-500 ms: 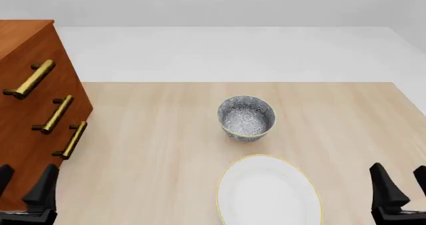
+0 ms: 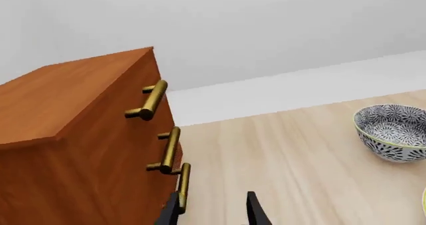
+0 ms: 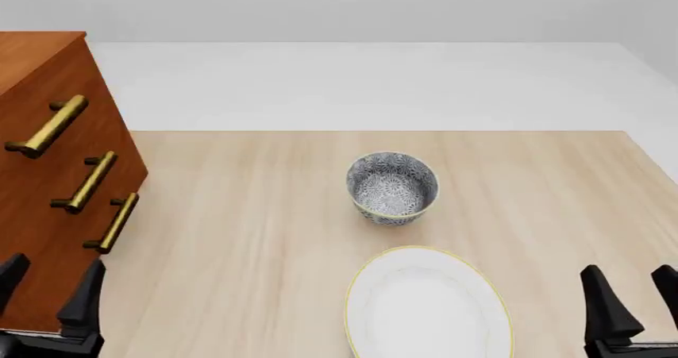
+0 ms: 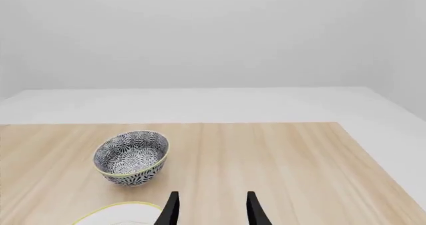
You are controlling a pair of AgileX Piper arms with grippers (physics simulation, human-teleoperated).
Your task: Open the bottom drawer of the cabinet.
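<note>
We've got the cabinet (image 3: 43, 175) at the table's left edge, upright: a large reddish-brown wooden chest whose front faces right, carrying three brass bar handles stacked top to bottom. The bottom drawer (image 3: 101, 251) is shut, flush with the front; we see its brass handle (image 3: 113, 223) lowest and farthest.

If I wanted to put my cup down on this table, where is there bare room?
Bare wood lies between the cabinet and the patterned bowl, behind the bowl to the table's far edge, and right of the bowl and the white plate. The bowl-plate gap is tight.
</note>
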